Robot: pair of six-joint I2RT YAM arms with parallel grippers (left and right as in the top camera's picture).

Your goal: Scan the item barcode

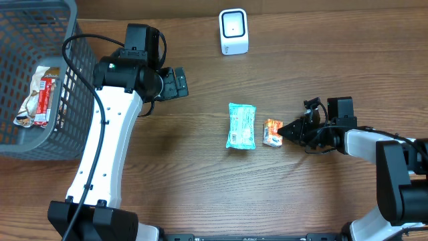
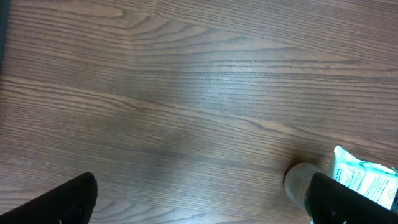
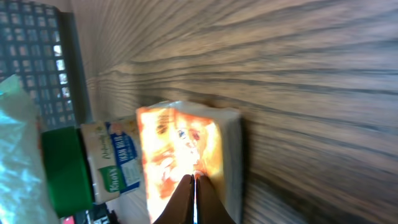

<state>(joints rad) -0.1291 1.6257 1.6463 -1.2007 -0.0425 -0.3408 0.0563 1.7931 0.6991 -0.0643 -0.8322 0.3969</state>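
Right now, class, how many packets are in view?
4: a teal packet mid-table, a small orange packet just right of it, and two wrapped snacks inside the grey basket; others may be hidden there.

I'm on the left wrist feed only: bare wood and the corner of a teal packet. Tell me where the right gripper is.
Observer: The right gripper is down at the edge of a small orange packet, on the side facing its own arm, with its jaws shut.
Operator: Say whether it holds that packet.
Observer: I cannot tell. In the right wrist view the fingertips meet at the packet's near edge.
Operator: Locate the scanner.
Observer: The white scanner stands at the far side of the table, beyond the teal packet and well apart from both packets.
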